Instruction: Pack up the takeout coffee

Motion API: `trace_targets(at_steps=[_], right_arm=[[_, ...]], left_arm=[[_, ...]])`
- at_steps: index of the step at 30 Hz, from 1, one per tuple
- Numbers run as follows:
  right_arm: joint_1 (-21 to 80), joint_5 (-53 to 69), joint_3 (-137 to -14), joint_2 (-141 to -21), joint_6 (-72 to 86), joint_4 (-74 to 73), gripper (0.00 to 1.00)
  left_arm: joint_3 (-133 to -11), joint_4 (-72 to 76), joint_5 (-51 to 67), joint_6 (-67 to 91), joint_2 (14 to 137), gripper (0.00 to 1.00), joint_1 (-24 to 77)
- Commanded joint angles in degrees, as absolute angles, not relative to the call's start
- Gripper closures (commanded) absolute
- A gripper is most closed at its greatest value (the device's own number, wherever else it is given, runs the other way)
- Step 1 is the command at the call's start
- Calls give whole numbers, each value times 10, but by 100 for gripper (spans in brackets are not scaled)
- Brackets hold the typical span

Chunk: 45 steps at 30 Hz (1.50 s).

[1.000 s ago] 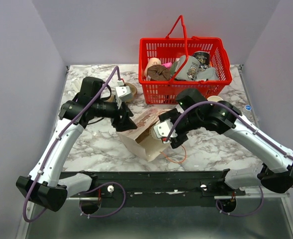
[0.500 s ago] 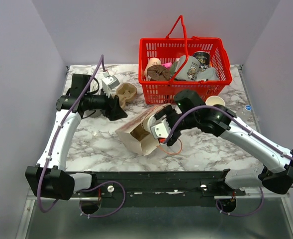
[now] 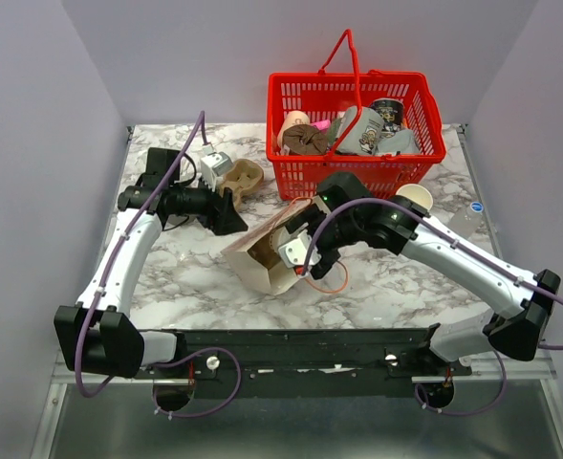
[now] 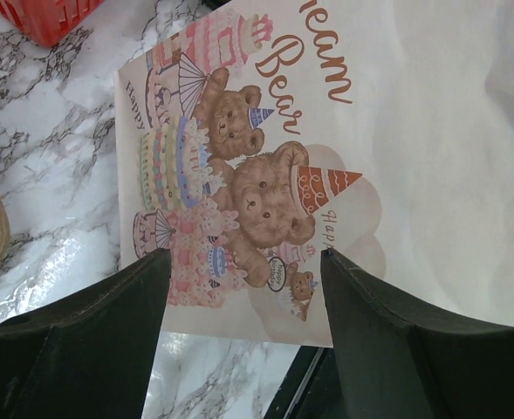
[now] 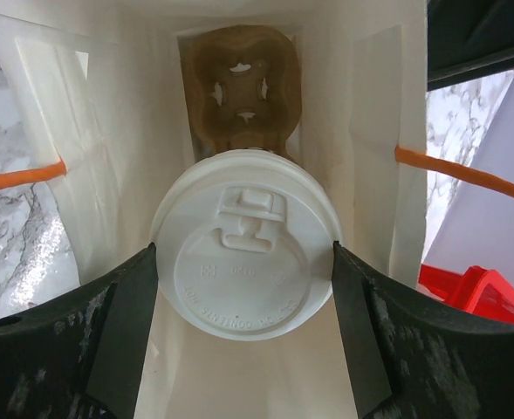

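The takeout coffee [image 5: 246, 244], a small white cup with a round white lid, sits between my right gripper's [image 5: 245, 266] fingers, which touch the lid on both sides. It is inside the mouth of the paper bag [image 5: 370, 131]. A brown pulp cup carrier [image 5: 239, 87] lies at the bag's far end. In the top view the bag [image 3: 262, 260] stands upright mid-table with my right gripper [image 3: 300, 251] at its opening. My left gripper [image 3: 228, 212] is open and empty, just left of the bag. In the left wrist view it [image 4: 246, 262] hovers over the bag's teddy-bear print [image 4: 265, 192].
A red basket [image 3: 310, 177] full of items stands at the back. A second pulp carrier [image 3: 243, 177] lies left of it. A lidless white cup [image 3: 415, 196] stands right of the basket's front. The bag's orange handles [image 5: 466, 175] hang at its mouth.
My left gripper has drawn back to the left. My right gripper has moved left with the cup, deeper into the bag's mouth.
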State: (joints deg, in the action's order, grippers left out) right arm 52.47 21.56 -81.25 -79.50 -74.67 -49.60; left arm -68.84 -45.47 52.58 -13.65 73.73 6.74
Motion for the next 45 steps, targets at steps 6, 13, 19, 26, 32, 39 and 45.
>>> trace_targets(at_steps=[6,13,19,26,32,39,45], right_arm=[[509,220,-835,-830,-785,-504,100],[504,198,-852,-855,-797,-492,99],[504,173,-843,-871,-795,-466,99],[504,162,-836,-885,-790,-454,99],[504,169,-834,-895,-796,-456,99],[502,178,-835,-912,-816,-470,99],[502,178,-830,-919,-821,-465,99]], left_arm=[[-675,-431,557,-129,760,22,66],[-686,-441,568,-134,786,22,66],[-701,-452,570,-135,805,22,66],[-715,-467,579,-140,819,21,66],[-718,-470,582,-139,824,21,66],[-716,-476,583,-139,828,21,67],[-725,-486,584,-142,838,21,68]])
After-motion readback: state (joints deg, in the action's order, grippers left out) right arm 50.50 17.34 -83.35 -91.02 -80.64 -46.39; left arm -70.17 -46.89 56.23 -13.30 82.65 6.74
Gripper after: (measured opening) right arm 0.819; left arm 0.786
